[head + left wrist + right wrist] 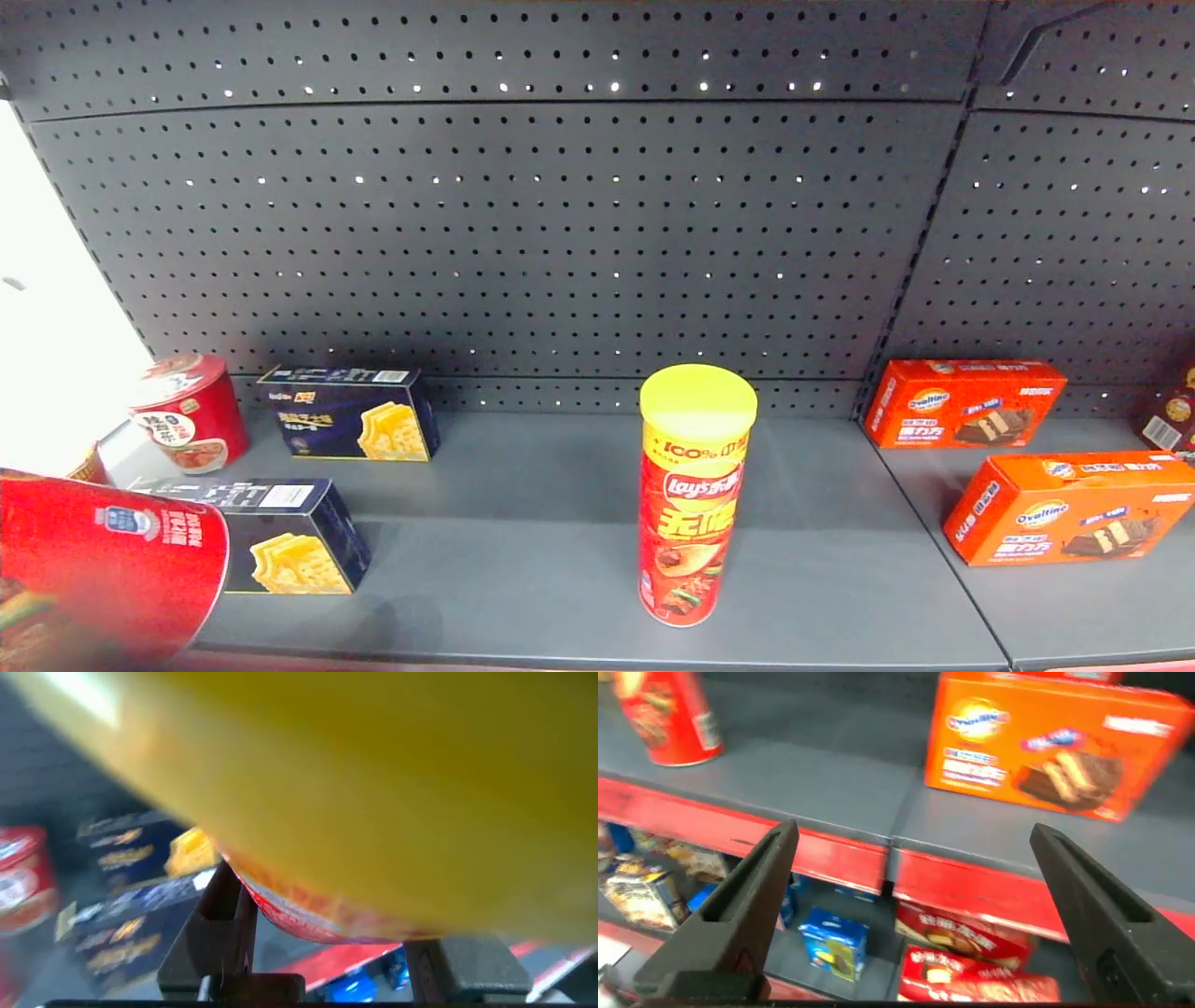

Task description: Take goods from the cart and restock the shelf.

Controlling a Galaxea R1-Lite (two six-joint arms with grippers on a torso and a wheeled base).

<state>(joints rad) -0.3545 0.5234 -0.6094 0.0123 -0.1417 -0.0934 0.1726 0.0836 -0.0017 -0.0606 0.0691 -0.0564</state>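
Jaws of the left gripper (322,929) are clamping a yellow-topped red container (392,784) at the shelf's (523,504) front left corner, beside a dark cracker box (289,537). The right gripper (913,835) is hovering spread wide and empty before the shelf edge, near an orange box (1046,747).

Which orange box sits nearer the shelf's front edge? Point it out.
The front orange box, farther right, lies close to the shelf edge. The rear orange box sits against the perforated back panel.
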